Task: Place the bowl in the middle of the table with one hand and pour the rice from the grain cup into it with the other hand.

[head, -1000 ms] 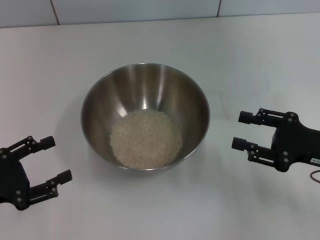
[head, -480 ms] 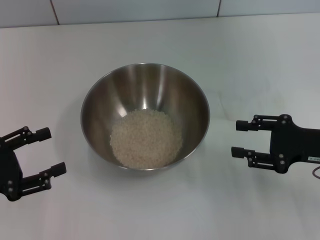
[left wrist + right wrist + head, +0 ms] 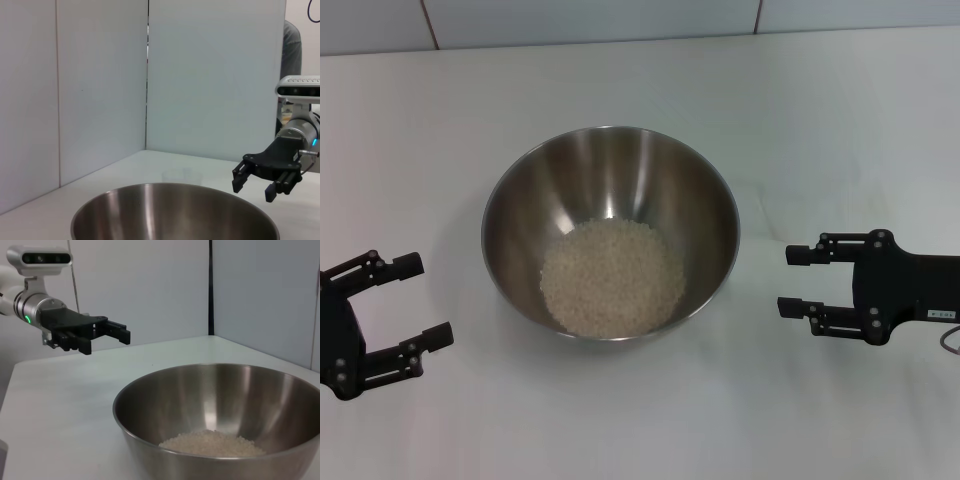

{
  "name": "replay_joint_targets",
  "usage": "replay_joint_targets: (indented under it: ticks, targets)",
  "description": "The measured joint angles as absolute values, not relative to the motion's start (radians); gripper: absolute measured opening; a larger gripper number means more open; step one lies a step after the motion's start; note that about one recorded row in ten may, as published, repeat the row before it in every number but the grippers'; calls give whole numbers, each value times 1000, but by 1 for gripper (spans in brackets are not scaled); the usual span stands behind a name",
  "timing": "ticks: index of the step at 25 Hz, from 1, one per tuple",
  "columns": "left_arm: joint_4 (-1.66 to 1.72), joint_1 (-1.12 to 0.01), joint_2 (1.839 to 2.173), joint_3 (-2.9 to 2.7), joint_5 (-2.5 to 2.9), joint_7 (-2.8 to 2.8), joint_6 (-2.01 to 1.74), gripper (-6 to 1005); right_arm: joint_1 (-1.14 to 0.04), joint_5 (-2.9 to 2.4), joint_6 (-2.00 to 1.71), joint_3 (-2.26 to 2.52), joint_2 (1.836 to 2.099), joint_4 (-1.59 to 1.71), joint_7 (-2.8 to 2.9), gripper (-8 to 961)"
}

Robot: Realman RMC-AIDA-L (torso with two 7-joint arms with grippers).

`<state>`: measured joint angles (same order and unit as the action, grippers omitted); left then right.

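The steel bowl [image 3: 610, 165] stands at the middle of the white table [image 3: 620, 80], with a mass of pale rice [image 3: 612, 278] in its bottom. To the bowl's left, near the front edge, my left gripper [image 3: 427, 299] is open and empty. My right gripper [image 3: 790, 281] hovers open and empty just right of the bowl. The right wrist view shows the bowl [image 3: 200, 390], the rice [image 3: 212, 442] and, beyond them, the left gripper [image 3: 122, 335]. In the left wrist view a faint clear grain cup [image 3: 181, 176] stands on the table beyond the bowl [image 3: 175, 210], near the right gripper [image 3: 255, 189].
Grey-white tiles [image 3: 590, 20] run along the table's far edge. Upright white panels [image 3: 100, 85] close off the table's sides in the wrist views. A cable loop [image 3: 950, 350] shows beside the right arm.
The right gripper has rolled level and sunk a little lower. The left gripper drew slightly left, then held still. The bowl and rice have not moved.
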<state>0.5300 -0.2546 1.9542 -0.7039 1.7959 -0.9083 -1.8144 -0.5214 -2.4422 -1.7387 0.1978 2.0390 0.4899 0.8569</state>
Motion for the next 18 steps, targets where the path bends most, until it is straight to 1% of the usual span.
replay_joint_targets:
  ticks: [18]
  targets:
    - [531, -256, 1953, -698, 1808, -911, -1821, 800, -525, -2438, -1729, 209, 2039, 491, 854, 604]
